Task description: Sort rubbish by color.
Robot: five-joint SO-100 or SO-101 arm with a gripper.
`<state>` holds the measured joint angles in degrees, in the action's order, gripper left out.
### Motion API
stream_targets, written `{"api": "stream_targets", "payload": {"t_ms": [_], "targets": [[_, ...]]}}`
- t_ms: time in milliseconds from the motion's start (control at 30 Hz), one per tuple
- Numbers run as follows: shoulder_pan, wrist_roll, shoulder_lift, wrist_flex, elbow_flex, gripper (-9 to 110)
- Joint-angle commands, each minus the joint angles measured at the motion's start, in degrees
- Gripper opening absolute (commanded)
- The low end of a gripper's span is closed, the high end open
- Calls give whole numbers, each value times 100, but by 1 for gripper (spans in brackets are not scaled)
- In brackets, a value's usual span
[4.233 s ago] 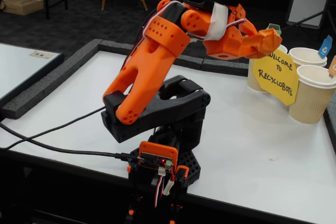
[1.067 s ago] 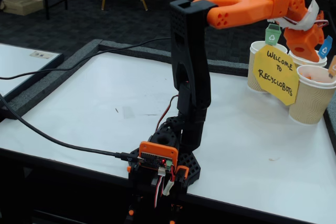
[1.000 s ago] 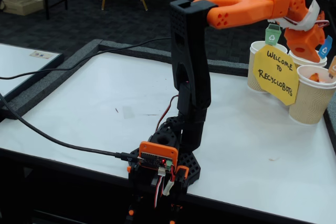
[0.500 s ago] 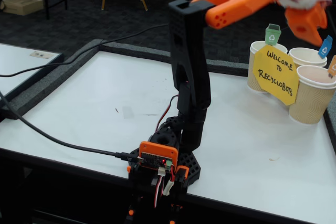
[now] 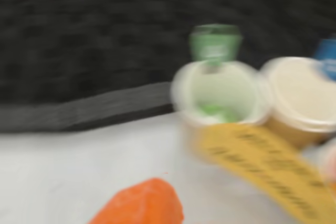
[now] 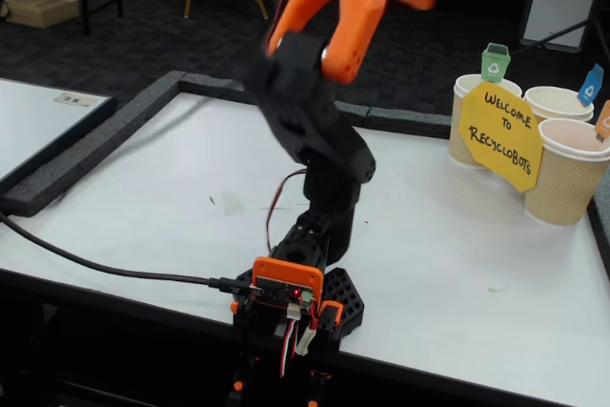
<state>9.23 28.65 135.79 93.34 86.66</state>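
The arm [image 6: 324,54] has swung back from the cups and now rears up at top centre of the fixed view, blurred, its gripper partly in frame there. In the wrist view, an orange fingertip [image 5: 139,205] shows at the bottom edge; whether the gripper is open, I cannot tell. A green wad [image 5: 216,112] lies in the green-tagged cup [image 5: 181,95], right of centre. The sign [image 6: 500,135] hangs at right as before.
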Motion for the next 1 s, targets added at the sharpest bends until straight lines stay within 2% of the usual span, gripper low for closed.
{"api": "stream_targets", "payload": {"t_ms": [0, 167, 267, 567, 967], "targets": [[-809, -88, 826, 44, 272, 0], [-1257, -88, 1169, 237, 791, 0], [-2347, -88, 1230, 756, 879, 0], [-4737, -70, 1371, 800, 1151, 0], [-6363, -44, 1406, 773, 2171, 0]]}}
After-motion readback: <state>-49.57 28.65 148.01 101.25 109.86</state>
